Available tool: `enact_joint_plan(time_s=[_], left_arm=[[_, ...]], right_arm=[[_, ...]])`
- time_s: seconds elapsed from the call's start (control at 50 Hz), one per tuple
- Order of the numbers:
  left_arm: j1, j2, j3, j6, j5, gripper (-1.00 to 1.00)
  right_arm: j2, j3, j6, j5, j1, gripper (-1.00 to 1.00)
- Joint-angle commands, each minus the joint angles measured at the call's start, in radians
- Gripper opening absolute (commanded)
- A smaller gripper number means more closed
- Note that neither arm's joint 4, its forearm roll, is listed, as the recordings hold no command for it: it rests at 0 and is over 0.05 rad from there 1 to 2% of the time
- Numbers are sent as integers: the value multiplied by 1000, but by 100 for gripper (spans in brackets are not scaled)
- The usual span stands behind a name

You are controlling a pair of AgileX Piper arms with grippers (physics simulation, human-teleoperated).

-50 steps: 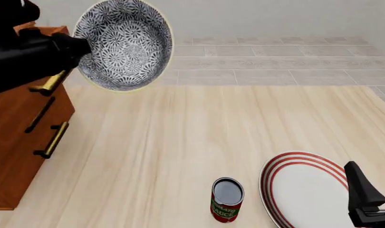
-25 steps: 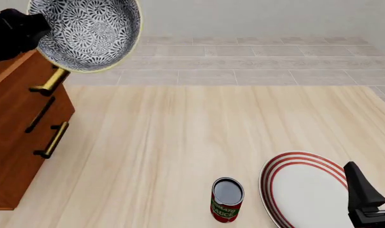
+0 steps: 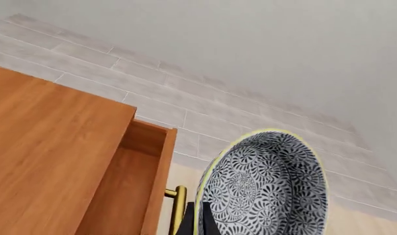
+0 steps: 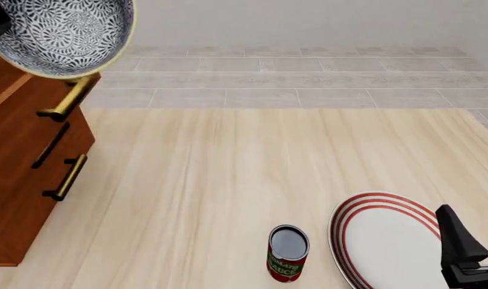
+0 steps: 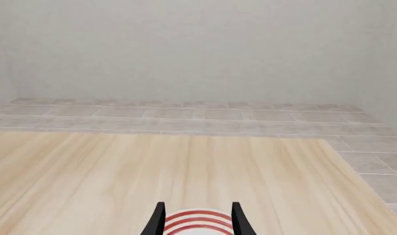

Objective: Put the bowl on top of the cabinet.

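The patterned bowl [image 4: 63,33] hangs tilted on its side at the top left, over the front top edge of the reddish-brown cabinet [image 4: 19,180]. My left gripper [image 3: 198,226] is shut on the bowl [image 3: 264,186] at its yellowish rim. In the front view that arm is almost wholly out of frame. The left wrist view shows the cabinet top [image 3: 48,142] beside the bowl, with the top drawer [image 3: 130,191] pulled out a little. My right gripper [image 5: 197,220] stands open at the near right, empty, over a plate's edge.
A white plate with red rings [image 4: 385,238] lies at the near right under the right gripper [image 4: 477,232]. A tomato sauce can [image 4: 288,253] stands upright left of the plate. Brass handles [image 4: 67,99] stick out from the cabinet front.
The left arm has carried the bowl leftward and a little upward, from beside the cabinet to over its top front edge. The right arm has not moved.
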Motion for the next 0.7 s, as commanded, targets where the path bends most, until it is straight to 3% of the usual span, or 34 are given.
enact_joint_plan(time_s=[0.02,0.7], left_arm=[[73,-36,-3,-2,3,-100],[278,-111,6,-5,15,-100]], right_arm=[[5,-1,2,-4,-1,100],[0,-2,4,1,3,100]])
